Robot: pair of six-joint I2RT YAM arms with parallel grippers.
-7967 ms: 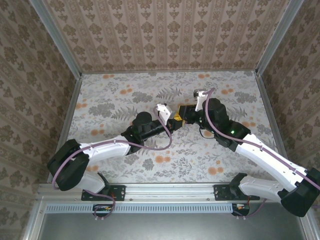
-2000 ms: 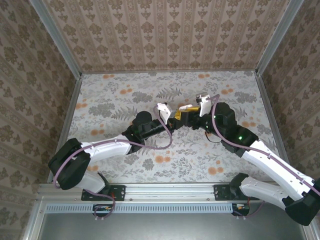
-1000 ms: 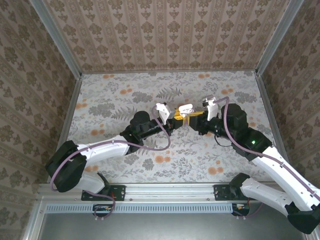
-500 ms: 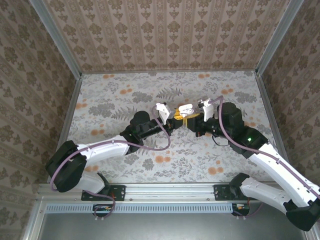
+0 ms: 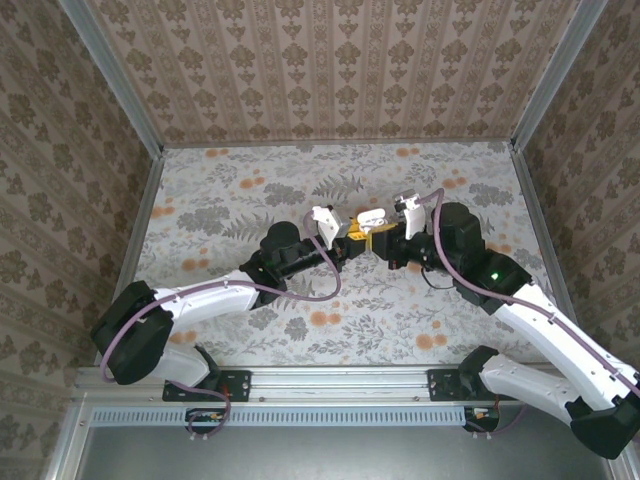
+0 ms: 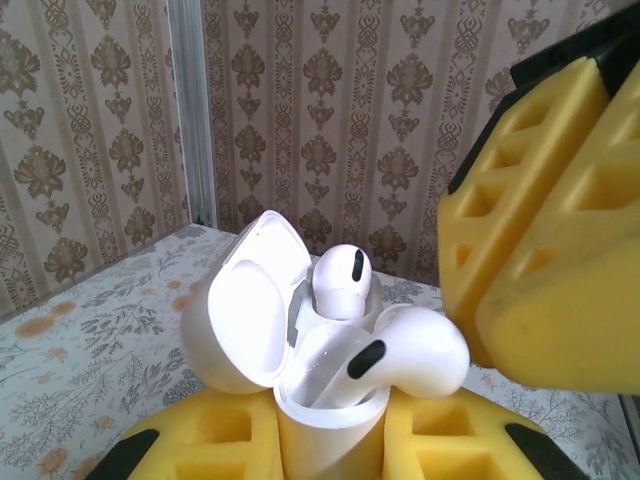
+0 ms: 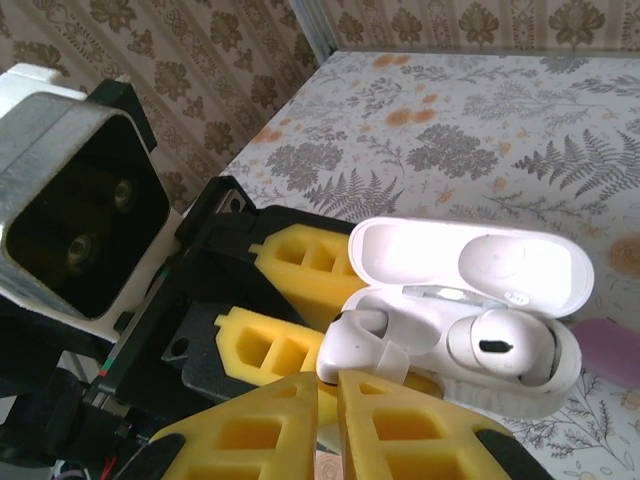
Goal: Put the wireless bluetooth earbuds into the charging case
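Arms are meeting over the tabletop (image 5: 230,190) middle: left gripper (image 5: 353,238) clamping the open charging case (image 6: 325,440), right gripper (image 5: 380,240) beside a white earbud (image 7: 355,345) at its mouth.

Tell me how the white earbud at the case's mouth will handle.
Glossy and rounded, the earbud likely slips easily and would roll if dropped. It looks rigid, and probably light, being much smaller than the charging case.
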